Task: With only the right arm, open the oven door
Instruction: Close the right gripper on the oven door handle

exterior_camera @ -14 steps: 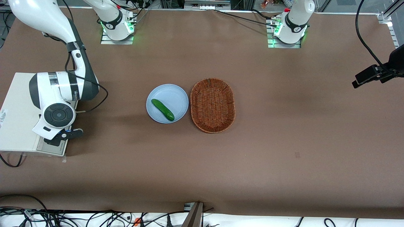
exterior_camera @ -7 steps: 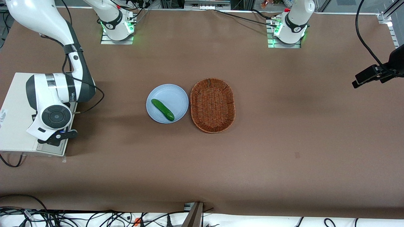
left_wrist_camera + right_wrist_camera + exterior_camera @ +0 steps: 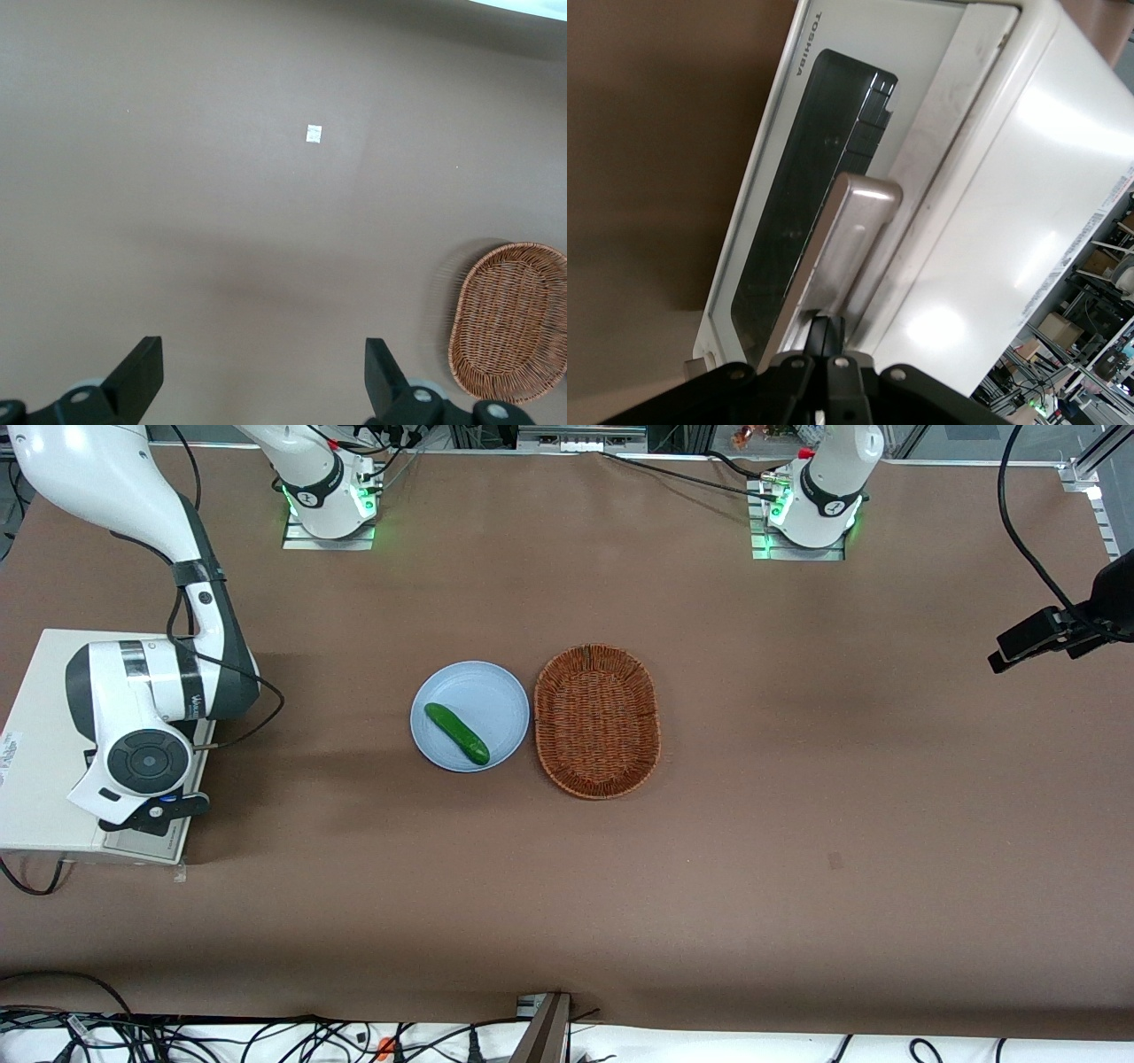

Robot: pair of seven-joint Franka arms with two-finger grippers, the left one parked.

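The cream-white toaster oven (image 3: 49, 735) stands at the working arm's end of the table. The right arm (image 3: 142, 700) hangs over it, wrist cap up. My gripper (image 3: 152, 813) sits low at the oven's front top edge. In the right wrist view the oven door (image 3: 788, 204) shows its dark glass window and silver bar handle (image 3: 842, 239). The gripper (image 3: 830, 332) is shut, its two black fingers pressed together with nothing between them, tucked in beside the handle against the door's top edge. The door lies close against the oven body (image 3: 1010, 221).
A pale blue plate (image 3: 496, 691) holding a green cucumber (image 3: 456, 733) sits mid-table, with an oval wicker basket (image 3: 598, 722) beside it. A black cable (image 3: 257, 708) loops off the arm's wrist. Both arm bases (image 3: 328, 496) stand along the table edge farthest from the front camera.
The right arm's wrist and gripper have slid sideways toward the working arm's end of the table, farther over the oven top. The plate, cucumber and basket have not moved.
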